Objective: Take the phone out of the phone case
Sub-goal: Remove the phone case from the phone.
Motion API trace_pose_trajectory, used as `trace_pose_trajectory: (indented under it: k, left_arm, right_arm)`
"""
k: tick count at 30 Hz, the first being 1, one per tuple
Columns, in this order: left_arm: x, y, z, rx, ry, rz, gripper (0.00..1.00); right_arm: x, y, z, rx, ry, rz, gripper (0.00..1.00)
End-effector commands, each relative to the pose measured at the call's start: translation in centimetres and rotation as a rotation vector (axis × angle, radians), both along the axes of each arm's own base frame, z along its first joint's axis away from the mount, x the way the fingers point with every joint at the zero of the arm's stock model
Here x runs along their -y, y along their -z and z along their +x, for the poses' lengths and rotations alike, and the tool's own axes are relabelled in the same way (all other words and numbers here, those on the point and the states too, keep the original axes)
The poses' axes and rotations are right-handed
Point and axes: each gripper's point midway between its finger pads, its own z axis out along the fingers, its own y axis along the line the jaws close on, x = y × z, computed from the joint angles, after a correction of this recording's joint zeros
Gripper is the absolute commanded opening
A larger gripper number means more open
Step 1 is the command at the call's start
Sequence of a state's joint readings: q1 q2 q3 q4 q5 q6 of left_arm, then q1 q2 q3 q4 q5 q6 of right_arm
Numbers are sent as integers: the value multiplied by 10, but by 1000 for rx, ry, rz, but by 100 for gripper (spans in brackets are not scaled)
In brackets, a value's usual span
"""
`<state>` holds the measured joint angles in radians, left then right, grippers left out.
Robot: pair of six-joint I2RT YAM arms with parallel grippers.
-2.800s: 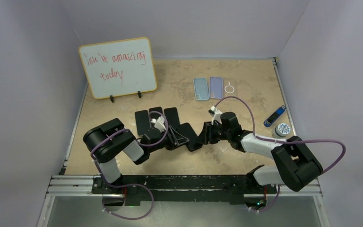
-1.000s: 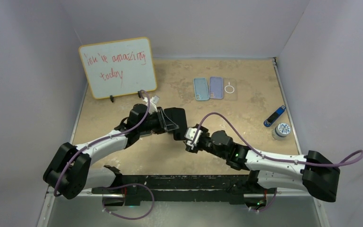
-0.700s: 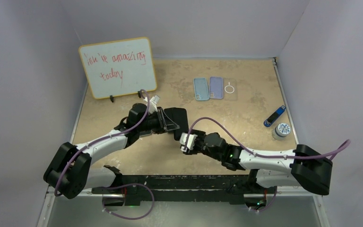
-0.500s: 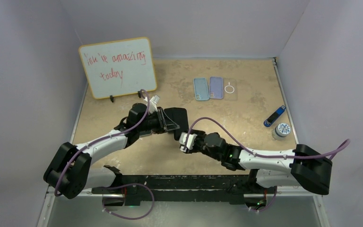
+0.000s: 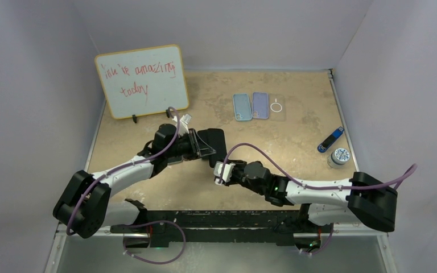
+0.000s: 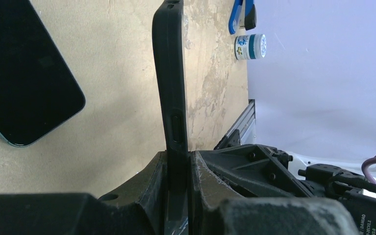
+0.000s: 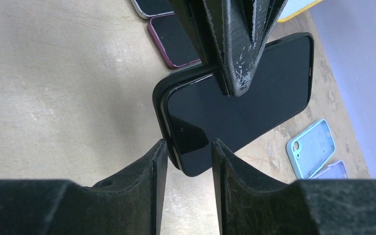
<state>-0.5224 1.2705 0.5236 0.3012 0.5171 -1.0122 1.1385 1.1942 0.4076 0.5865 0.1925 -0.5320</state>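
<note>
A black phone (image 5: 216, 140) in a black case is held on edge above the table by my left gripper (image 5: 203, 148), which is shut on it. In the left wrist view the cased phone (image 6: 173, 73) rises edge-on from between the shut jaws of the left gripper (image 6: 177, 161). My right gripper (image 5: 218, 166) is open at the phone's lower corner. In the right wrist view the phone's dark screen (image 7: 240, 93) and case rim (image 7: 158, 100) show, with the corner between the open fingers of the right gripper (image 7: 187, 149). The left finger (image 7: 157, 159) is close to the case rim.
Other phones lie on the table under the left arm (image 7: 174, 44), (image 6: 24, 73). Empty cases, light blue (image 5: 241, 107), purple (image 5: 260, 105) and clear (image 5: 277, 108), lie at the back. A whiteboard (image 5: 142, 79) stands back left. A blue object (image 5: 330, 139) and a small jar (image 5: 339, 156) sit at right.
My right gripper has moved left and closer, up to the phone's lower corner. The left gripper has held the cased phone still over the last second.
</note>
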Motion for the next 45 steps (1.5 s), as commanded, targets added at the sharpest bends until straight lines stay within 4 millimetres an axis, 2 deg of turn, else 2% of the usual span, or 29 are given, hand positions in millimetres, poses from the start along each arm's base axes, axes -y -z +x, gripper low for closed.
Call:
trace_pose_trajectory:
  k: [1,6,12,18,26,34,37,39,42,45]
  left_arm:
    - [6,-19,1,45,23,-82,0]
    - [9,-17,-8,2,42,-137,0]
    - [13,-25,-17,-18,74,-204,0]
    - [15,-27,-23,-30,91,-214,0]
    - [34,-28,-38,-63,129,-250,0]
    - [47,-24,-43,-69,140,-236,0]
    - [40,-18,-32,-19,82,-163,0]
    - [32,-15,-21,46,34,-80,0]
    - [21,-18,-7,133,-37,-8,0]
    - [18,-16,0,165,-54,25,0]
  right_arm:
    - [-8,-37,18,117,62,86,39]
    - [-9,-39,26,165,97,85,37]
    - [-10,-38,34,174,145,91,38]
    - [-7,-48,41,187,207,142,40]
    - [-18,-72,40,268,151,210,40]
    - [-20,-74,45,300,166,205,39]
    - [-24,-65,39,207,150,190,44]
    - [-26,-51,29,67,136,186,50]
    - [-23,-46,22,-101,176,230,58]
    - [-16,-37,18,-289,234,265,64]
